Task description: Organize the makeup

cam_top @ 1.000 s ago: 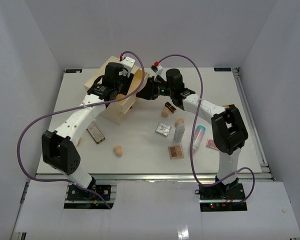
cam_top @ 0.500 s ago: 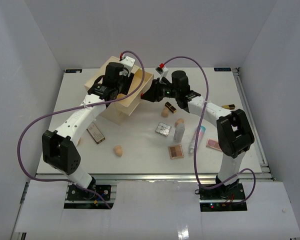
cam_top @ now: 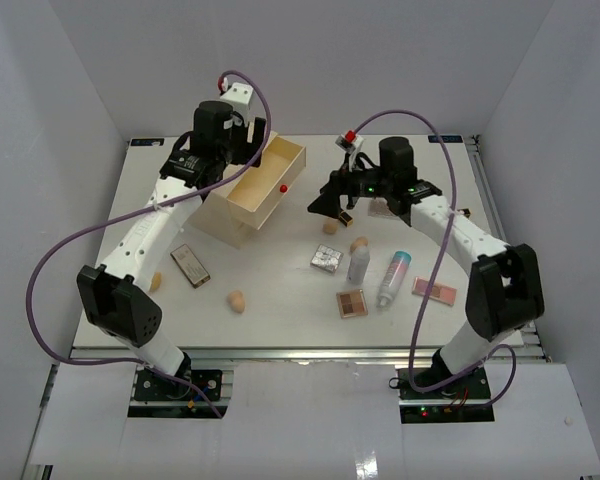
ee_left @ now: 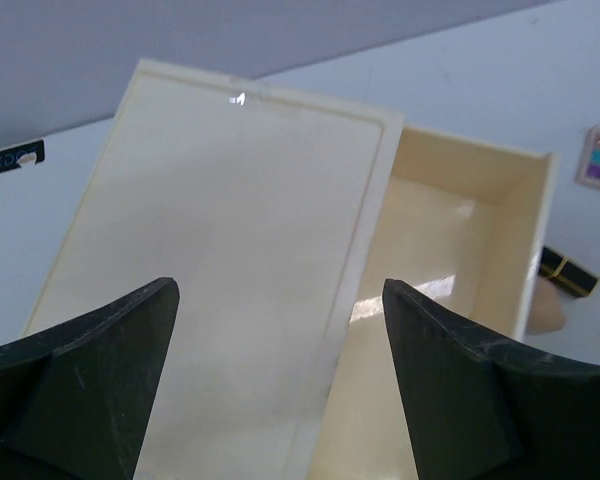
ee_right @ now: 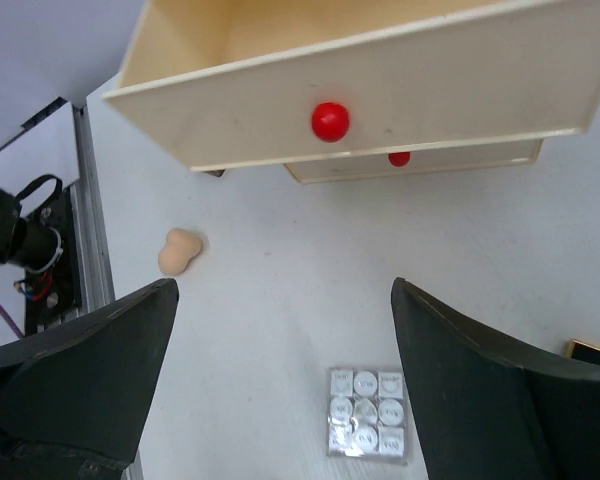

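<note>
The makeup lies scattered on the white table: a silver palette (cam_top: 326, 259) (ee_right: 366, 412), a clear bottle (cam_top: 358, 262), a white teal-capped tube (cam_top: 393, 278), a brown palette (cam_top: 352, 302), a pink palette (cam_top: 435, 290), a black-gold lipstick (cam_top: 345, 215) (ee_left: 568, 272) and peach sponges (cam_top: 237, 300) (cam_top: 330, 227) (ee_right: 180, 250). The cream chest (cam_top: 220, 210) has its top drawer (cam_top: 267, 178) (ee_left: 440, 260) pulled out and empty. My left gripper (cam_top: 212, 165) (ee_left: 280, 340) hangs open above the chest top. My right gripper (cam_top: 330, 203) (ee_right: 285, 300) is open over the table, clear of the red knob (ee_right: 330, 121).
Another flat palette (cam_top: 191, 265) and a sponge (cam_top: 155, 282) lie left of the chest's front. A second red knob (ee_right: 399, 158) shows on the lower drawer. A small palette (cam_top: 382, 208) lies behind the right arm. White walls enclose the table.
The top drawer has come farther out. My right gripper let go of the knob, opened and drew back right. My left gripper opened and rose off the chest.
</note>
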You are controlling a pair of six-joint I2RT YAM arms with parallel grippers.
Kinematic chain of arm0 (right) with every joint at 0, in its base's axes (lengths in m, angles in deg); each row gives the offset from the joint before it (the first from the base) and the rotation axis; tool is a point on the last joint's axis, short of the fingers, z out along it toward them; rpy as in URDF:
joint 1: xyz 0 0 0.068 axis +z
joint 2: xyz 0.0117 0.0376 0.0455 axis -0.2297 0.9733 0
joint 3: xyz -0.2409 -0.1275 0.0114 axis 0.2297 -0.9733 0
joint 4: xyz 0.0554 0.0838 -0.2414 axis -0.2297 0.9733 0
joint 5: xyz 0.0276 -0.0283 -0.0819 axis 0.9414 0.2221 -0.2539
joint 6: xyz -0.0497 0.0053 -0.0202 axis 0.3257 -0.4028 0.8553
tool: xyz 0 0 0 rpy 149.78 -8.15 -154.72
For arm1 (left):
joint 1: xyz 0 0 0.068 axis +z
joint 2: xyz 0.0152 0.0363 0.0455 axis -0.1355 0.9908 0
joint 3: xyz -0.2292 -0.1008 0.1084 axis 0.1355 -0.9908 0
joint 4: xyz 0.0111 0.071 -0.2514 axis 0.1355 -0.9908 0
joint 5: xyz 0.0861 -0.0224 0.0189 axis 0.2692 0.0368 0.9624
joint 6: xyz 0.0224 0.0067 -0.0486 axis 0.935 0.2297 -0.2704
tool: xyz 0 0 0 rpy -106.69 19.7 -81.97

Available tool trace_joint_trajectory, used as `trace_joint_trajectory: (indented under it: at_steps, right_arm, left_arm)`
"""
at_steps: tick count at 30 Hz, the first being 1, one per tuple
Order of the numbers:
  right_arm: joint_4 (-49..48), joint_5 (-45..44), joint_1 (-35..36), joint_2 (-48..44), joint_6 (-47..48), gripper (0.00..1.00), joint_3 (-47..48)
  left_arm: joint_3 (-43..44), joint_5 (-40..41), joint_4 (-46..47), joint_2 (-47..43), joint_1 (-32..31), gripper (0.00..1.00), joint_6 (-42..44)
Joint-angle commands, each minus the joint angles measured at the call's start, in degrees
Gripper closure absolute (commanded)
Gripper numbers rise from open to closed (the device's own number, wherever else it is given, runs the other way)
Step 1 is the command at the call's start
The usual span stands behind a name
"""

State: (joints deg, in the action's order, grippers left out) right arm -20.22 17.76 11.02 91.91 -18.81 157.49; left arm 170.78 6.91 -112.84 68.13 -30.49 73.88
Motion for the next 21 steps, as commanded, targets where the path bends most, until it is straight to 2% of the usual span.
trace_joint_trajectory:
  at_steps: [1,7,9,12,15,17,21]
  right_arm:
    - [11.34,6.75,-4.54,-11.23,17.38,0.07,-0.18]
    - [22.08,3.24,-10.82,-26.88,25.83,0.08,-5.33]
    - [24.43,7.25,-17.58,-30.57,27.11,0.07,-8.84]
    - [27.54,9.34,-26.35,-39.01,28.20,0.07,-14.55]
    - [27.79,9.96,-32.96,-43.31,26.55,0.07,-18.96]
    - [27.72,10.22,-36.24,-45.01,24.72,0.07,-20.93]
    - [26.11,10.85,-42.48,-46.20,20.36,0.05,-25.10]
  left_arm:
    - [8.42,-7.39,0.45,-4.20,0.05,0.06,-5.67]
    - [14.11,-18.22,0.36,-7.44,-2.81,0.05,-11.74]
    - [12.46,-20.25,0.85,-8.48,-7.20,0.05,-14.47]
    - [3.87,-20.21,4.49,-11.86,-15.05,0.05,-15.94]
    - [-7.81,-17.06,9.54,-16.44,-22.29,0.05,-17.72]
    - [-10.96,-15.52,10.64,-17.67,-24.49,0.05,-19.03]
    - [-21.40,-6.35,13.95,-21.51,-32.89,0.05,-21.69]
